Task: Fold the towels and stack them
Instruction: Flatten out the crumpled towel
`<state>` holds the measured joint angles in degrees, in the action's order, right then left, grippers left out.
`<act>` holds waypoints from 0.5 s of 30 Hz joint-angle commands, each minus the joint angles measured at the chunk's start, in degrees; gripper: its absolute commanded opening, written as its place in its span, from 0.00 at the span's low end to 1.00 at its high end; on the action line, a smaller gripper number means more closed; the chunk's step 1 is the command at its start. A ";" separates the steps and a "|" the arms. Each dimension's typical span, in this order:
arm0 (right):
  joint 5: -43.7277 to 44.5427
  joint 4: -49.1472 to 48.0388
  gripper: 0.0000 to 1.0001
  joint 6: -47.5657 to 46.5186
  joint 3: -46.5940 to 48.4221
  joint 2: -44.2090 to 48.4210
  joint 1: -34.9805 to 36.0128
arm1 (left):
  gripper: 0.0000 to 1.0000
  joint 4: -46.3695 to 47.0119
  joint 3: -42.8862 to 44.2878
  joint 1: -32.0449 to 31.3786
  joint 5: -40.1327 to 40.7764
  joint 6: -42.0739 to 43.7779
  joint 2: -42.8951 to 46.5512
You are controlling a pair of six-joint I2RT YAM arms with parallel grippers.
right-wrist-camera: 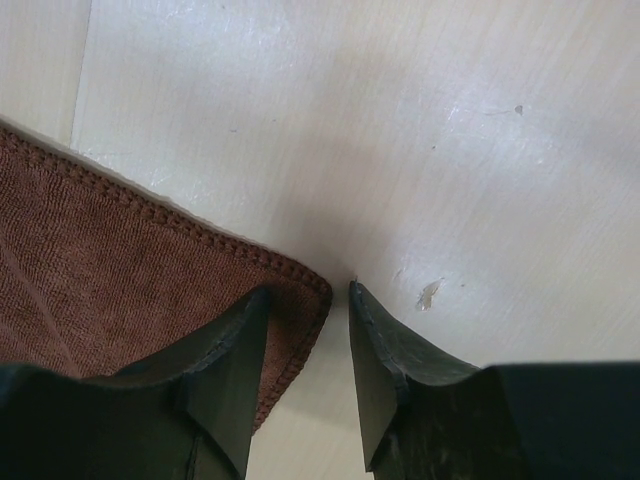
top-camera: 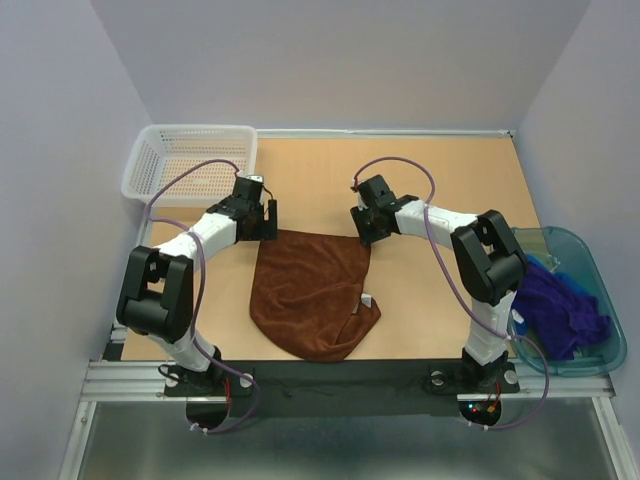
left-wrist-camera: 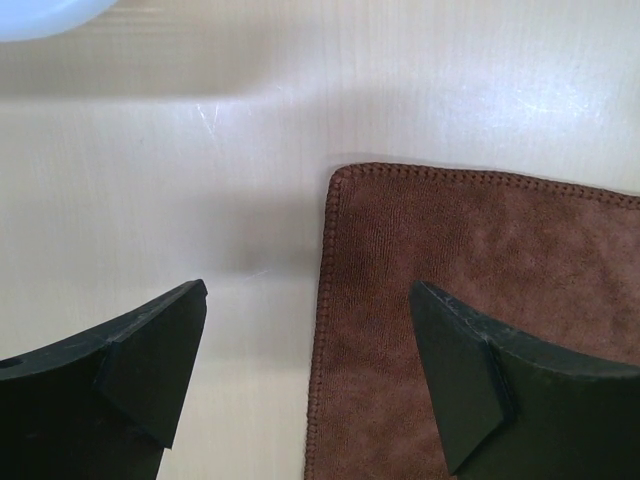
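Note:
The rust-brown towel (top-camera: pixel 310 295) lies crumpled on the table's middle, its far edge stretched straight and a small white tag (top-camera: pixel 367 299) on its right side. My left gripper (top-camera: pixel 268 222) is open wide over the towel's far left corner (left-wrist-camera: pixel 345 185), one finger above bare table, the other above cloth (left-wrist-camera: pixel 480 260). My right gripper (top-camera: pixel 365 234) is open with a narrow gap at the far right corner (right-wrist-camera: pixel 305 285); the corner lies partly under its left finger (right-wrist-camera: pixel 225 370). The dark purple towel (top-camera: pixel 555 308) and a bit of blue towel (top-camera: pixel 573 284) sit in the bin.
A white mesh basket (top-camera: pixel 190 160) stands at the far left corner of the wooden table (top-camera: pixel 450 180). A teal plastic bin (top-camera: pixel 605 330) hangs off the table's right side. Grey walls close in the left, right and far sides.

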<state>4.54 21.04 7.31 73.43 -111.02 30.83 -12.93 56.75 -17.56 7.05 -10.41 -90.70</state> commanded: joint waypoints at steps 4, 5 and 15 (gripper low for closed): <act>1.71 4.10 0.32 0.08 -2.85 -3.67 -0.15 | 0.89 -1.57 4.68 -0.45 2.53 -1.10 -3.16; 1.70 4.10 0.28 0.07 -2.94 -3.76 -0.16 | 0.87 -1.75 5.21 -0.46 2.88 -1.19 -3.69; 0.39 4.10 0.00 -1.33 -3.99 -4.11 -0.16 | 0.76 -2.10 11.10 -1.86 3.32 -1.36 -11.17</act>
<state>3.36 20.21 7.53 73.12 -111.02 30.83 -14.48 64.69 -18.85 9.34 -11.51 -100.95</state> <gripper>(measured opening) 0.021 0.778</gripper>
